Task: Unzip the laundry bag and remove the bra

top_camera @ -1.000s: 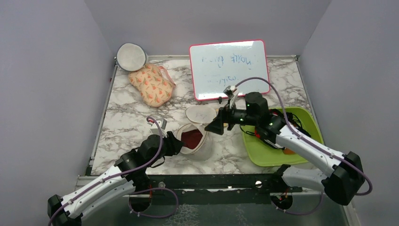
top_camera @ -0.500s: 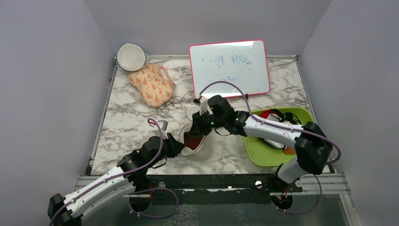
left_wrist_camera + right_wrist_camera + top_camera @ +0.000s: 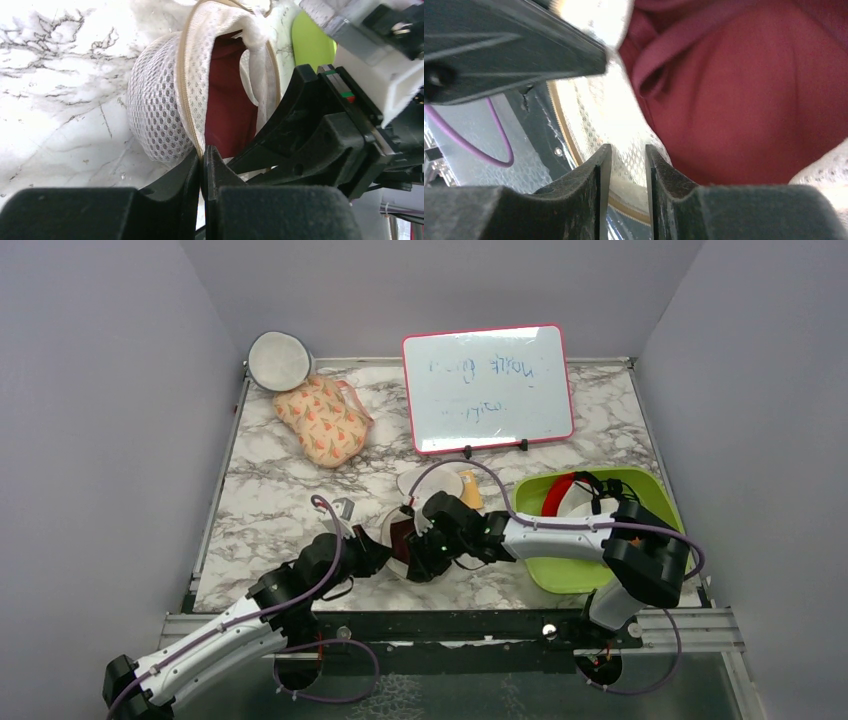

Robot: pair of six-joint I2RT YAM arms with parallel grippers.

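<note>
The laundry bag (image 3: 392, 528) is a white mesh pouch standing unzipped near the table's front, its mouth gaping. The dark red bra (image 3: 404, 538) fills its inside. My left gripper (image 3: 378, 552) is shut on the bag's tan zipper edge (image 3: 192, 127) at the near side of the mouth (image 3: 203, 155). My right gripper (image 3: 425, 550) reaches in from the right. In the right wrist view its jaws (image 3: 628, 155) stand narrow, with the bag's mesh wall (image 3: 621, 120) seen through the open gap between them and the bra (image 3: 749, 100) just beside the inner finger.
A green tray (image 3: 545, 575) with red and black items sits at the right. Behind the bag lie a white round flat piece (image 3: 425, 480) and an orange notepad (image 3: 470, 490). At the back stand a pink-framed whiteboard (image 3: 487, 387), a peach floral pouch (image 3: 322, 420) and a grey-rimmed white disc (image 3: 279, 359).
My right arm swung left and down from beside the tray into the bag's mouth, and its jaws narrowed. My left gripper closed on the bag's edge.
</note>
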